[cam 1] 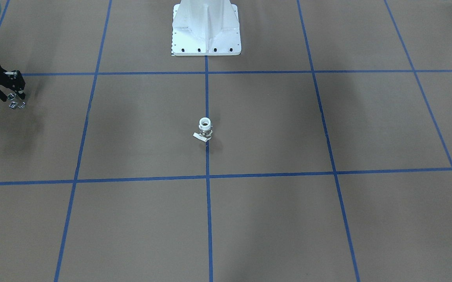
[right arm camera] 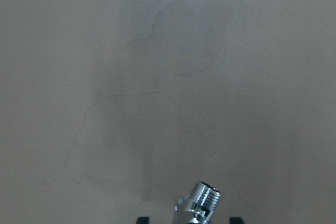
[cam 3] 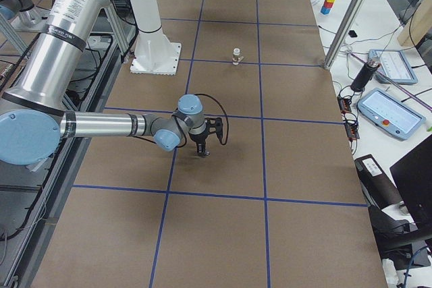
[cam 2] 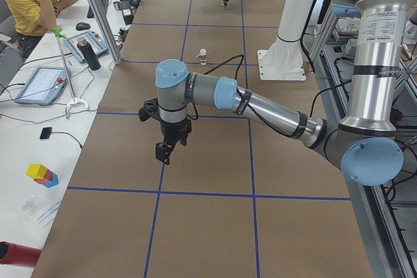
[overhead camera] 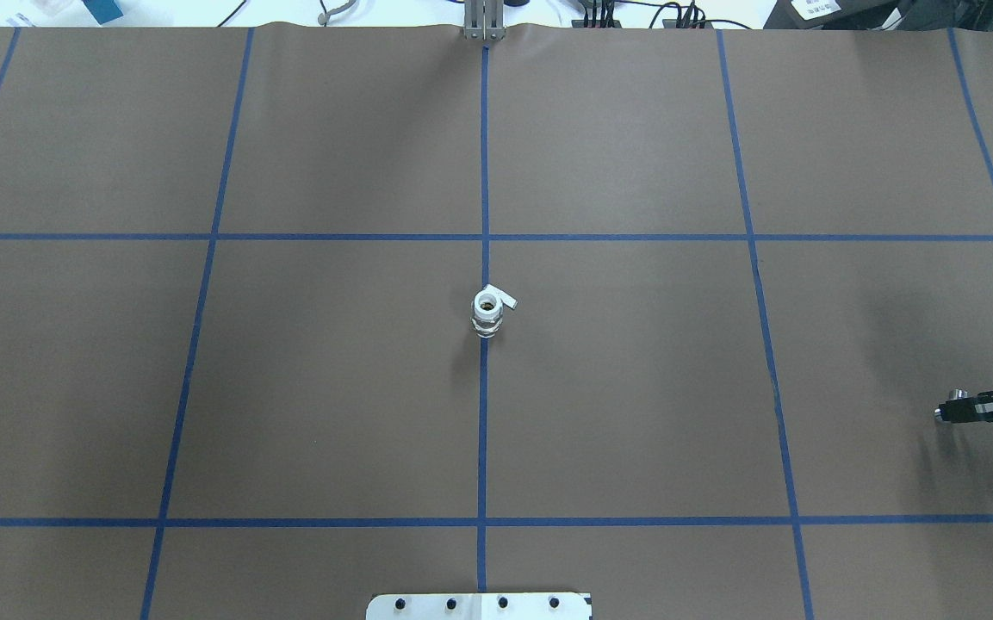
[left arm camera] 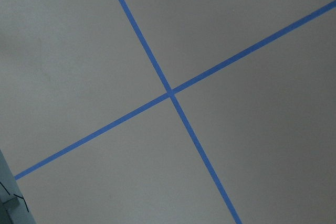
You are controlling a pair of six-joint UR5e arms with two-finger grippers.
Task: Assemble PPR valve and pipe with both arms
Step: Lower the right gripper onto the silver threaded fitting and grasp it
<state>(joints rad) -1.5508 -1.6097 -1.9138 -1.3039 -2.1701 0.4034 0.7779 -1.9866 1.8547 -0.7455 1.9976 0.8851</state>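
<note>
The PPR valve (cam 1: 205, 130) stands upright on the table's middle tape line, white end up and pale lever to one side; it also shows in the overhead view (overhead camera: 487, 312). My right gripper (cam 1: 16, 102) hangs low over the table far out on my right (overhead camera: 948, 413), closing on the pipe (right arm camera: 205, 201), a small shiny threaded silver fitting that sticks out between the fingers. My left gripper (cam 2: 166, 151) shows only in the exterior left view, pointing down above the table; it is open. The left wrist view shows only crossed blue tape.
The white bolted pedestal base (cam 1: 206, 35) stands behind the valve on my side of the table. Blue tape lines (overhead camera: 483, 430) divide the brown table into squares. An operator's desk with tablets and a bottle (cam 2: 88, 50) runs along the far side.
</note>
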